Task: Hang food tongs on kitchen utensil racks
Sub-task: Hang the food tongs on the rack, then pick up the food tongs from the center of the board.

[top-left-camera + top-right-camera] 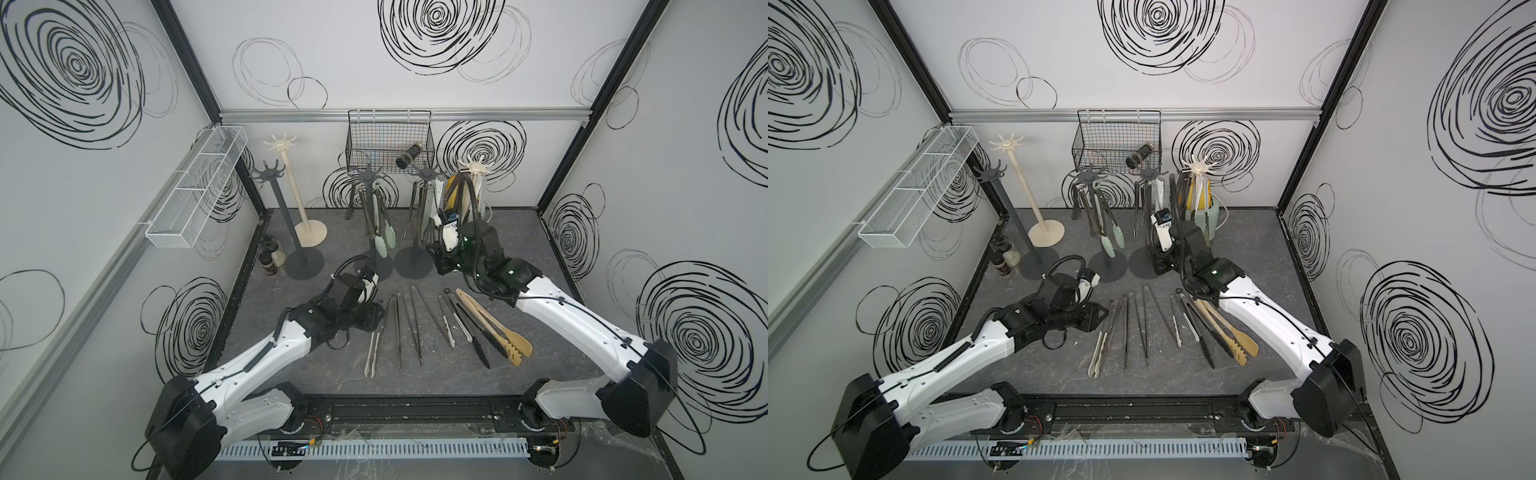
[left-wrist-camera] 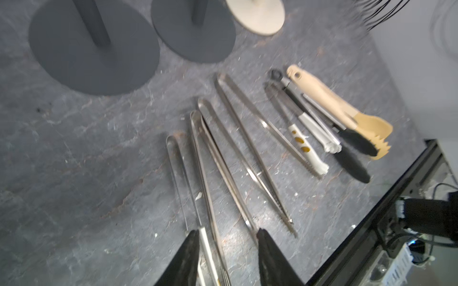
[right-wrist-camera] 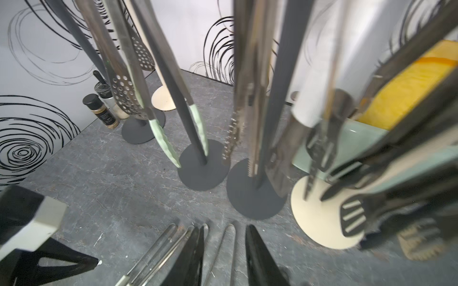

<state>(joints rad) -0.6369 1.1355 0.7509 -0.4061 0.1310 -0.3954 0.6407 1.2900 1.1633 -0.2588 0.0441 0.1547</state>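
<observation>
Steel tongs [image 2: 205,173] bunched below parted left gripper [image 2: 228,231] jaws | closing may pinch two pairs, overlap blurry | right gripper [image 3: 225,227] parted, empty, beside loaded rack [image 3: 255,198]: snag risk

Even light, blurred wrist views — bowed edges

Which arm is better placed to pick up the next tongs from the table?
Left, likely. The left gripper hangs open with its jaws well above the steel tongs lying on the table. The right gripper, open and empty, faces the dark grey rack, past the row's hinge ends.
</observation>
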